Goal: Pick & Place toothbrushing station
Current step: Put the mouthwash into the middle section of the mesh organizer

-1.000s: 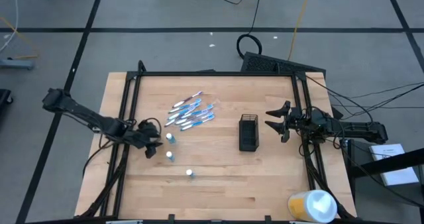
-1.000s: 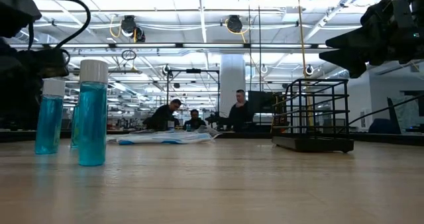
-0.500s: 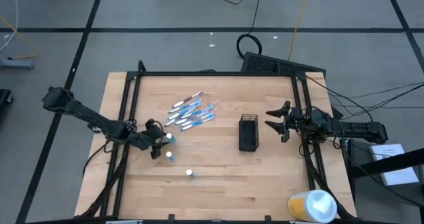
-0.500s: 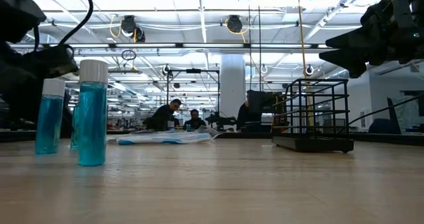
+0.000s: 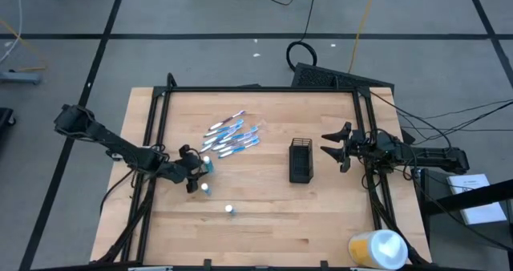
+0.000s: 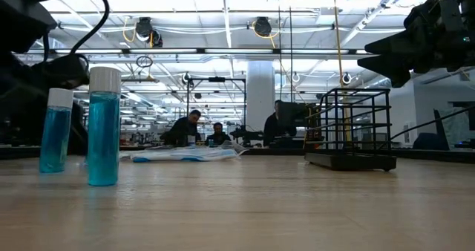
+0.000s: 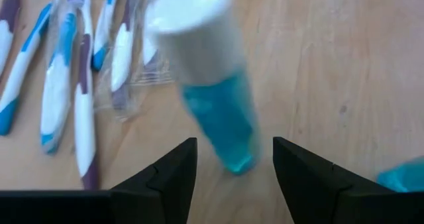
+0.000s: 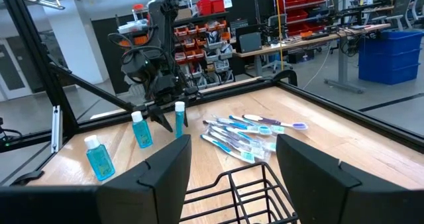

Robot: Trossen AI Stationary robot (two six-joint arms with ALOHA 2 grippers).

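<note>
Left wrist view, open left gripper [image 7: 234, 159] straddling tube [image 7: 212, 85], high view hides gap

We see a light wooden counter [image 5: 264, 215] framed by black metal rails [image 5: 256, 89]; at its near right corner lies a yellow-and-white roll [image 5: 377, 248]. Dark cables [image 5: 300, 53] trail over the grey floor [image 5: 200, 14] beyond it. Past the counter's far edge, people [image 6: 189, 127] sit among workbenches, with blue bins [image 8: 391, 55] and red parts trays [image 8: 301, 0] farther back
</note>
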